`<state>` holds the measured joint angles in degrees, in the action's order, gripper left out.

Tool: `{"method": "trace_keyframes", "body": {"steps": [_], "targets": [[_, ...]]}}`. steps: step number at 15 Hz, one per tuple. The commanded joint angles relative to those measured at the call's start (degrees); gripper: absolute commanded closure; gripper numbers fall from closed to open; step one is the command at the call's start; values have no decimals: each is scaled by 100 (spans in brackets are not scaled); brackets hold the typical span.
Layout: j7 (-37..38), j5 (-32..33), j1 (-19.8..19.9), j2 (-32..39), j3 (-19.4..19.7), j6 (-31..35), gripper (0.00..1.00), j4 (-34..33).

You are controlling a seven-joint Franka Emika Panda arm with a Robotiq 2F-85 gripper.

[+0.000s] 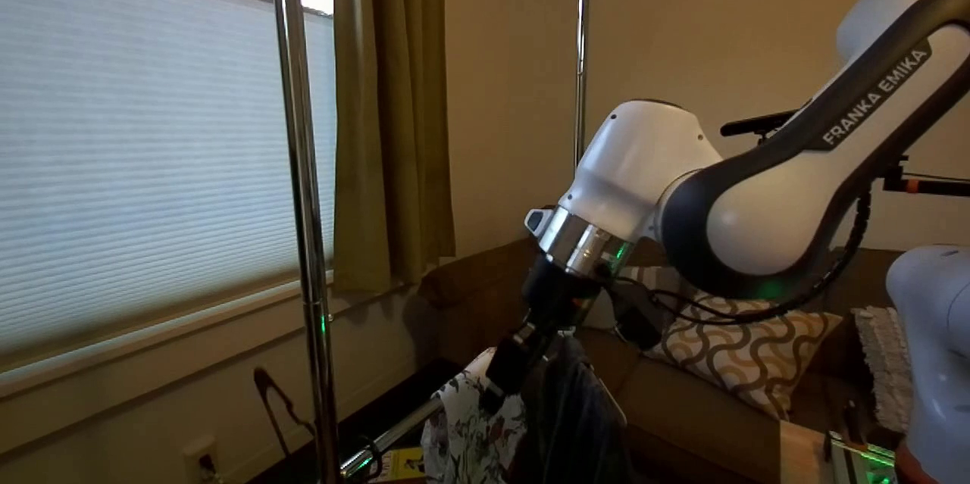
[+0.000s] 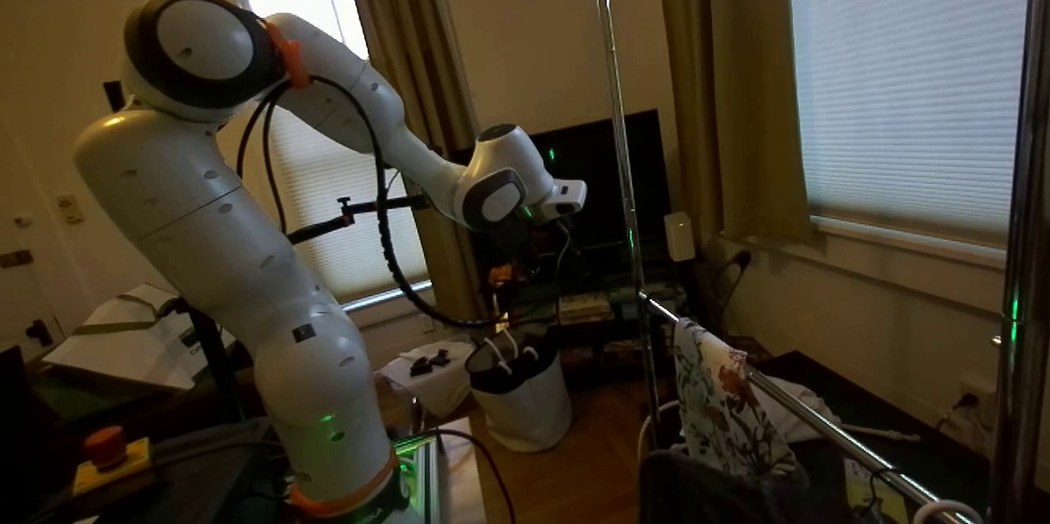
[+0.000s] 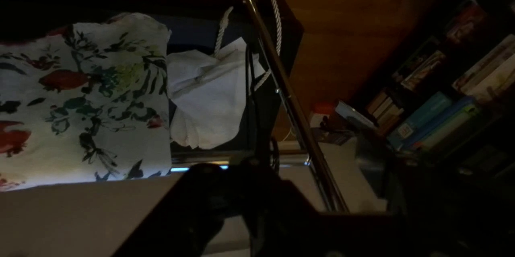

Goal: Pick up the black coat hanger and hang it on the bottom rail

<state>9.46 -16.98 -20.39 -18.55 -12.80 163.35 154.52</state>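
A black hook [image 1: 376, 457], apparently the coat hanger's, sits on the bottom rail [image 1: 405, 423] near a chrome post. It also shows in an exterior view [image 2: 876, 485] and in the wrist view [image 3: 275, 155], where thin dark hanger lines [image 3: 250, 72] run up from it. The rest of the hanger is hard to make out. My gripper [image 1: 496, 393] points down over the rail beside a floral cloth [image 1: 474, 431]. In the wrist view the gripper's fingers [image 3: 305, 162] stand apart, with nothing visible held between them. In an exterior view the fingers are lost against the dark background.
A dark garment [image 1: 580, 416] hangs on the rail beside the floral cloth. Chrome rack posts [image 1: 307, 242] [image 2: 627, 204] stand at the ends. A white bag [image 3: 209, 96] lies below the rail. A white basket [image 2: 525, 409] and bookshelf [image 3: 426, 120] stand nearby.
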Motion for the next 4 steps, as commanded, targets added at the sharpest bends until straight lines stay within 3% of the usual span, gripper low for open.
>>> {"method": "trace_keyframes", "body": {"steps": [1, 2, 3, 4], "targets": [[427, 81, 367, -1341, 63, -59, 9, 445], [355, 78, 394, -1610, 132, 79, 2, 508], [225, 65, 297, -772, 120, 3, 0, 68], [218, 73, 339, -972, 161, -25, 12, 82]]}}
